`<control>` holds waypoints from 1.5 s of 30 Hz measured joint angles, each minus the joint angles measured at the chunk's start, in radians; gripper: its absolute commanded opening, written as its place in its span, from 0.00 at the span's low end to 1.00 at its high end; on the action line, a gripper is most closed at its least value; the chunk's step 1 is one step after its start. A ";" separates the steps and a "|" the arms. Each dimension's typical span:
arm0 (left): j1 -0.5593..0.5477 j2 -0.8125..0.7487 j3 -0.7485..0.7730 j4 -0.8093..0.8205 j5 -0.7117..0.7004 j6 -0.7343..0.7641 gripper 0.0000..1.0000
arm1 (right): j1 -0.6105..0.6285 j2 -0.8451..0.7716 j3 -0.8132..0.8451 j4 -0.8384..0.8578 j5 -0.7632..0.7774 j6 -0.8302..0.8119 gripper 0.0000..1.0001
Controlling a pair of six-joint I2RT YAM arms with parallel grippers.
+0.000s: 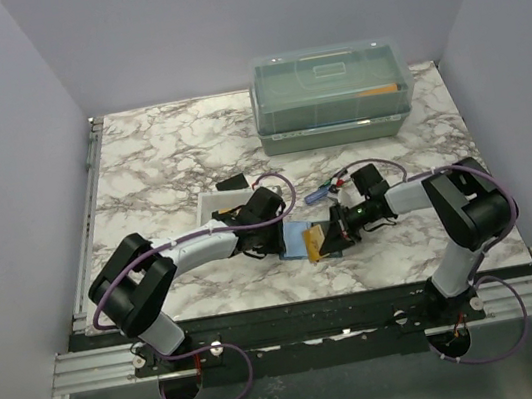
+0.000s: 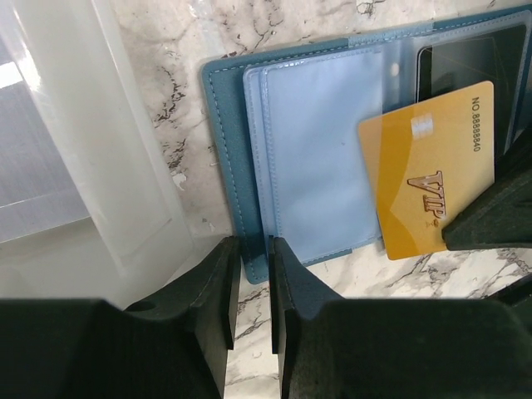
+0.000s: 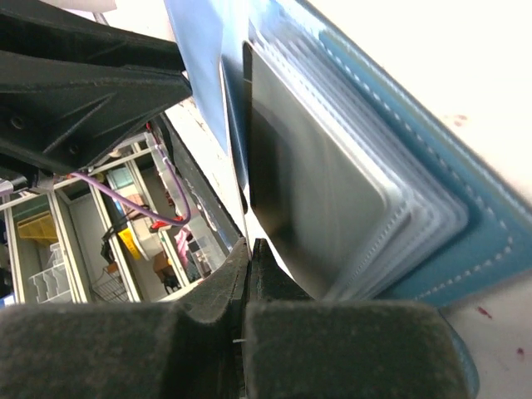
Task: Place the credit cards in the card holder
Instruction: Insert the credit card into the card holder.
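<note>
The marbled bench (image 1: 159,166) carries the open card holder (image 2: 226,166), which lies flat between the two arms. A gold credit card (image 2: 424,174) rests slightly askew on the half of the holder nearer the right arm. Its long axis runs roughly parallel to the holder's stitched outer edge, and one long side overlaps the clear sleeve (image 2: 316,158). The right fingers (image 3: 229,287) are closed on the card's outer corner, so the sleeve lies ahead of them, toward the left arm. The left fingers (image 2: 287,287) stand narrowly apart astride the holder's opposite corner, apparently holding it steady. The right arm looks better placed to slide the card in.
</note>
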 measured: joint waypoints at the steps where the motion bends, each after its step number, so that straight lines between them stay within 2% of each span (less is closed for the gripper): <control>1: 0.000 0.001 0.000 0.003 0.000 0.000 0.25 | 0.000 0.005 0.007 0.000 0.000 -0.002 0.00; 22: 0.000 0.002 -0.001 0.010 0.000 0.000 0.24 | 0.000 0.041 0.046 0.066 0.033 0.011 0.00; 33: 0.000 0.002 -0.003 0.015 0.013 -0.011 0.24 | 0.031 0.033 -0.011 0.222 0.066 0.133 0.02; 35: 0.001 0.002 -0.004 0.019 0.018 -0.015 0.24 | 0.060 0.023 -0.021 0.248 0.097 0.161 0.07; 41: 0.003 0.001 -0.012 0.039 0.029 -0.027 0.24 | 0.108 -0.069 -0.018 0.164 0.240 0.177 0.43; 45: 0.002 0.001 -0.018 0.055 0.041 -0.031 0.24 | 0.118 -0.179 0.000 0.021 0.345 0.140 0.51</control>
